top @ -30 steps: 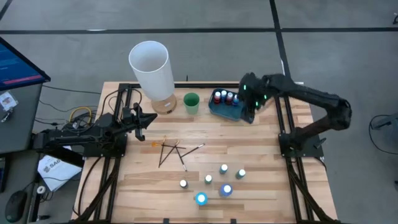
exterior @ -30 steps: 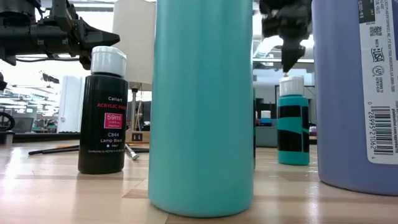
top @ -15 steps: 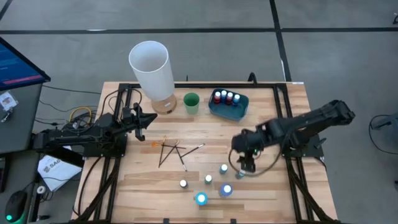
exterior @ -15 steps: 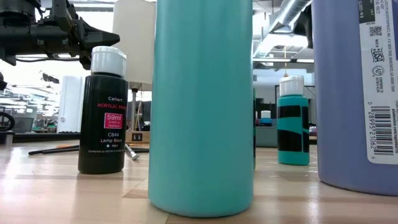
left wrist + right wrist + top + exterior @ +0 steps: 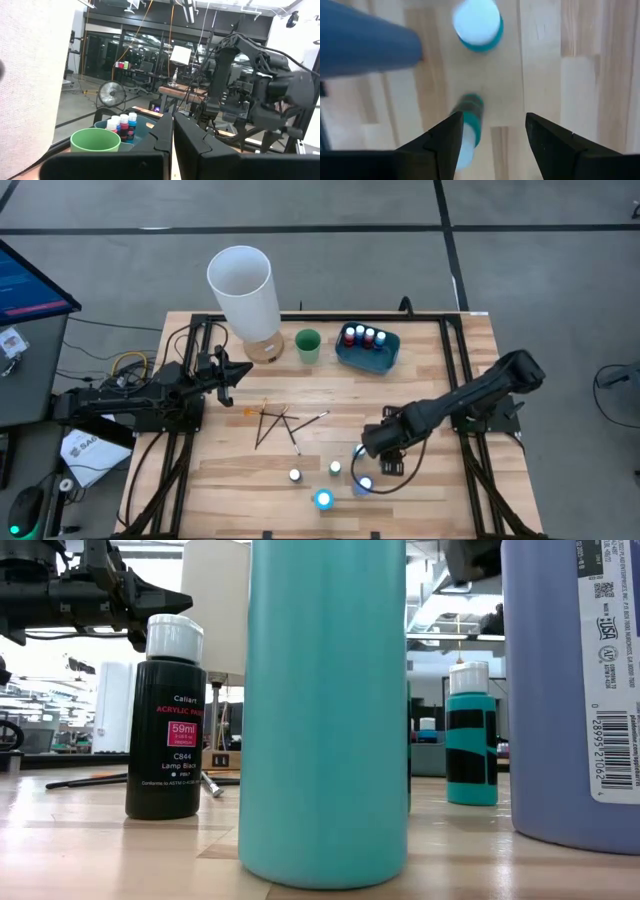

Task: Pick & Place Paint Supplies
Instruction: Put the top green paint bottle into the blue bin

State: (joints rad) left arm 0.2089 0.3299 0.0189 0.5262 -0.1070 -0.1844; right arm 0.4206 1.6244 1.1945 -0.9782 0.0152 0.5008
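The small teal paint bottle with a white cap point(image 5: 469, 131) stands upright directly below our open right gripper point(image 5: 492, 142), nearer one finger; left gripper point(image 5: 173, 137) waits closed, well apart.

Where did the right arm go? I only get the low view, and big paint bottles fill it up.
Observer: The high view shows the right gripper low over the loose white-capped bottles on the wooden table, while the left gripper waits at the table's left side.
Operator: Is it holding one?
Observer: Not yet. Its wrist view shows open fingers with a teal white-capped bottle between them, close to one finger.
Operator: Are any put away?
Observer: Yes, four small white-capped bottles stand in the blue rounded tray at the back.
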